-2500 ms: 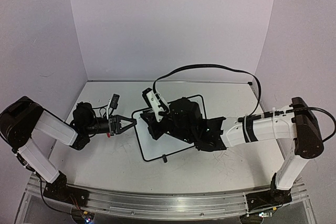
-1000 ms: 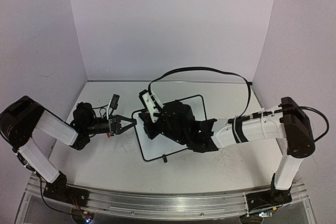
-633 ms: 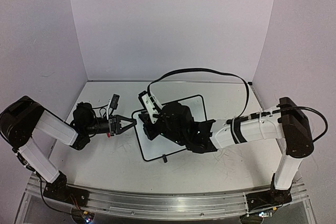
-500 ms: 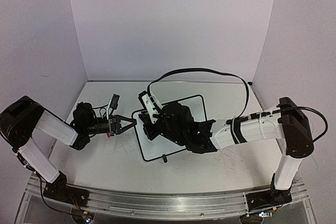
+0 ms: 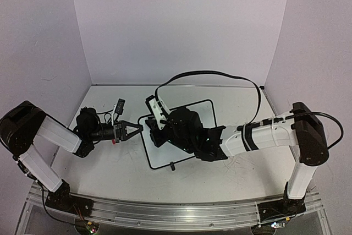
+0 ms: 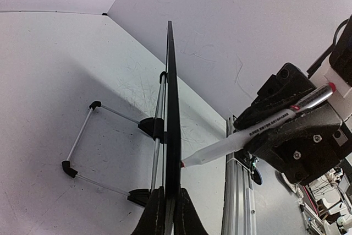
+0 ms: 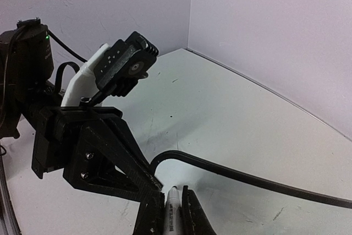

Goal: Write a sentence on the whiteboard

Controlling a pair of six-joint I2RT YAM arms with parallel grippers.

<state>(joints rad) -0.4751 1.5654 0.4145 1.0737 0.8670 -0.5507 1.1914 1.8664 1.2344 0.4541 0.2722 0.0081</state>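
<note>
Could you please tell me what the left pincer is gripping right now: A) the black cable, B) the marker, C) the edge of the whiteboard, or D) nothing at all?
C: the left wrist view shows the left pincer clamped on the edge of the whiteboard, while the marker sits in the right pincer.

The whiteboard (image 5: 159, 152) looks smooth and plastic-framed; the scuffed tabletop (image 5: 110, 174) is matt.
</note>
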